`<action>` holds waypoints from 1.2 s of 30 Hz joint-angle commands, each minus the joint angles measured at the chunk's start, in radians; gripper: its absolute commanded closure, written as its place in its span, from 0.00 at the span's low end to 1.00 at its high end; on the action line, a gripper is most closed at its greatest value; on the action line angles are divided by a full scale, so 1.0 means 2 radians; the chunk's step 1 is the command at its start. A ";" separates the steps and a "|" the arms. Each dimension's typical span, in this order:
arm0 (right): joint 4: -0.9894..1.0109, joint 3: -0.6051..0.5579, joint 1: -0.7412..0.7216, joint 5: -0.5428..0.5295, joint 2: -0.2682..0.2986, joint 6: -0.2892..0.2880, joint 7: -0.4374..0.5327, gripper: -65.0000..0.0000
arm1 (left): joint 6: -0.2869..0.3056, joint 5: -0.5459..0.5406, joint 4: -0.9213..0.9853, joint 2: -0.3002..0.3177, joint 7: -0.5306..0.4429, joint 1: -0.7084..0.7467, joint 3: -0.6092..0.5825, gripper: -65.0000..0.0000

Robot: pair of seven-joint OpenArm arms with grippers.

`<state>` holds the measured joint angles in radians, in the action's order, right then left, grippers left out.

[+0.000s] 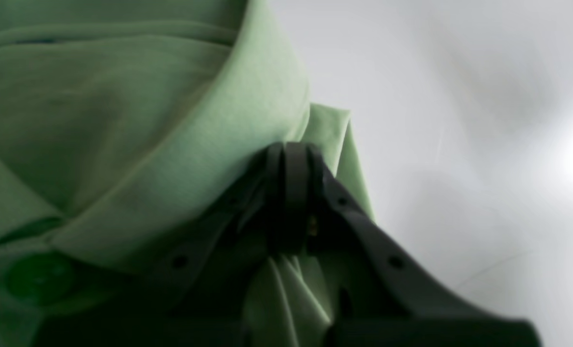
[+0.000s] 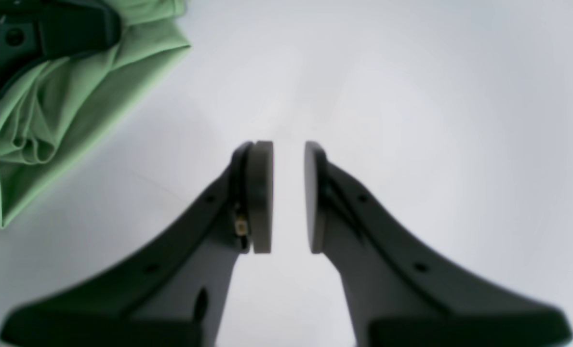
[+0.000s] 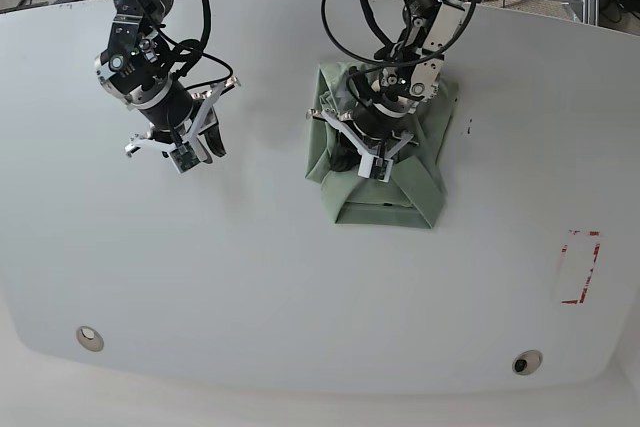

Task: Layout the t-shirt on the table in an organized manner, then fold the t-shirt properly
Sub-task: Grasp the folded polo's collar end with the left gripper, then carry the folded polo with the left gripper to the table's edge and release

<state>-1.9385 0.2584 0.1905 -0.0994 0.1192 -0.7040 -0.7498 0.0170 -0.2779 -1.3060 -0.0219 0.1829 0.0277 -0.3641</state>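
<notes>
I see the shirt (image 3: 385, 162) on the desk (image 3: 300, 277) at frame centre, left tool (image 3: 372, 162) on it, right tool (image 3: 190, 152) at upper left.

The t-shirt (image 1: 137, 144) is soft matt knit cloth, fine-ribbed up close, with a shiny plastic-looking button (image 1: 40, 278) on it. The table (image 3: 300, 287) is a smooth white top with a slight sheen, plus a rectangle of red tape (image 3: 580, 267) stuck on. The right gripper (image 2: 288, 197) looks like matt dark plastic, its pads (image 2: 262, 197) a duller grey and rubbery-looking.
</notes>
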 commanded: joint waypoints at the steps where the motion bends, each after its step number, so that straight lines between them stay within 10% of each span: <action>1: -0.011 0.013 -0.004 -0.004 0.004 0.003 0.012 0.84 | -0.007 0.002 0.014 0.002 0.007 -0.003 0.017 1.00; 36: -0.028 0.015 0.013 -0.004 0.001 0.003 0.011 0.84 | 0.280 0.006 0.108 0.264 0.029 0.063 0.311 1.00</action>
<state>-1.9755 0.2867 0.2230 -0.0937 0.1135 -0.6998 -0.7528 0.5987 -0.3420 -1.1259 0.4629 0.1337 0.1520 0.2501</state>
